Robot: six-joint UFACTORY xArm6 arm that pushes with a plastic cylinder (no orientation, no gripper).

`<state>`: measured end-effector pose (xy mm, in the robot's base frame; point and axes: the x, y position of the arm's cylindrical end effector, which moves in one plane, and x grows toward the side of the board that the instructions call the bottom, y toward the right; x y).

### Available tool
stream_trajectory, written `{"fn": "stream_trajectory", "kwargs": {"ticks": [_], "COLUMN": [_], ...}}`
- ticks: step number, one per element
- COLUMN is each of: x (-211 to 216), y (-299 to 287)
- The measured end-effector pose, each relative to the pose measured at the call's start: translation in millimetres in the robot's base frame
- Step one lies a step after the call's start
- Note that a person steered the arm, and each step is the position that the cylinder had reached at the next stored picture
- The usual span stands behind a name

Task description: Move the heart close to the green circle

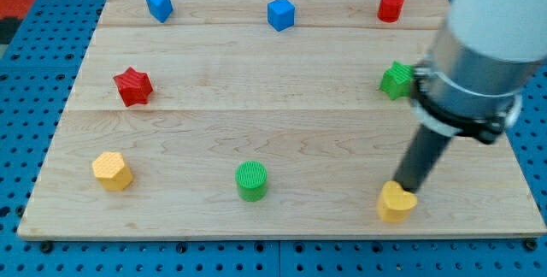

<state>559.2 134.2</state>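
Observation:
The yellow heart (397,202) lies near the board's bottom edge at the view's right. The green circle (251,180) stands well to its left, at the bottom middle. My tip (404,186) sits at the heart's upper right edge, touching it or nearly so. The dark rod rises up and to the right into the arm's grey and white body (474,50).
On the wooden board (273,97): a yellow hexagon (113,171) at bottom left, a red star (133,86) at left, a blue block (159,6) and a blue cube (280,14) at top, a red cylinder (391,7) at top right, a green star (397,80) partly behind the arm.

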Motion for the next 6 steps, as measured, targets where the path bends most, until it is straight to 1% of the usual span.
{"fn": "stream_trajectory", "kwargs": {"ticks": [2,3,4,5,6], "x": [-52,-52,-43,20,57], "y": [-61,-54,15,36,13]}}
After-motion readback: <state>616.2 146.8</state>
